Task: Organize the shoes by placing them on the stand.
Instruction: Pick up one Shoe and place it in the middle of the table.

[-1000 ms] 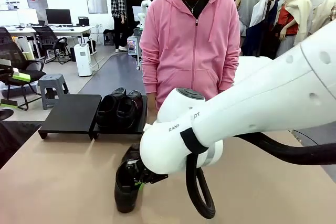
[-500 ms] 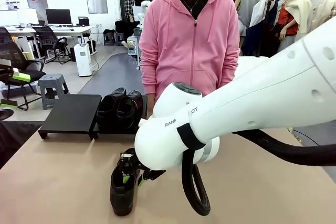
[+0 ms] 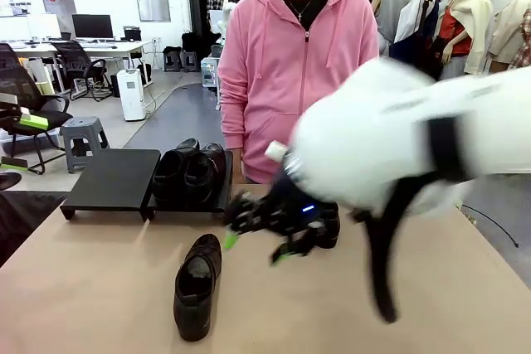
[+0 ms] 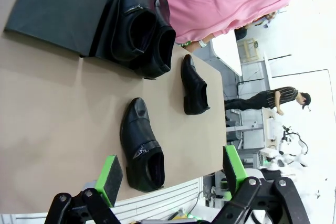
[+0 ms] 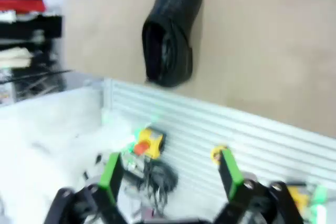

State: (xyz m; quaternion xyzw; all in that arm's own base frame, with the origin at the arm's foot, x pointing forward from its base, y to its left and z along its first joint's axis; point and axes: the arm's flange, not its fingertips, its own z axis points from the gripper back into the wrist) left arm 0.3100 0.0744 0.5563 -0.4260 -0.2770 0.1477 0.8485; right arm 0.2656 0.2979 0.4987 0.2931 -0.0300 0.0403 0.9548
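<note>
Two black shoes (image 3: 189, 173) stand side by side on the right platform of the black stand (image 3: 112, 178); its left platform is bare. A third shoe (image 3: 197, 286) lies alone on the table near the front, toe pointing away. My right gripper (image 3: 257, 246), motion-blurred, hangs open above and to the right of it, holding nothing. A fourth shoe (image 3: 328, 226) lies behind that gripper, partly hidden. The right wrist view shows the loose shoe (image 5: 170, 30) beyond my open gripper (image 5: 169, 174). My left gripper (image 4: 171, 174) is open, facing both loose shoes (image 4: 142, 145) (image 4: 194, 85) and the pair (image 4: 142, 30).
A person in a pink hoodie (image 3: 299, 64) stands at the far edge of the table, behind the stand. The tan table (image 3: 83, 288) has free room at the left front. The ribbed metal table edge (image 5: 236, 124) carries a yellow-and-red button (image 5: 147, 142).
My right gripper has opened and let go of the shoe, which now rests on the table. The arm has swung up and to the right, away from it.
</note>
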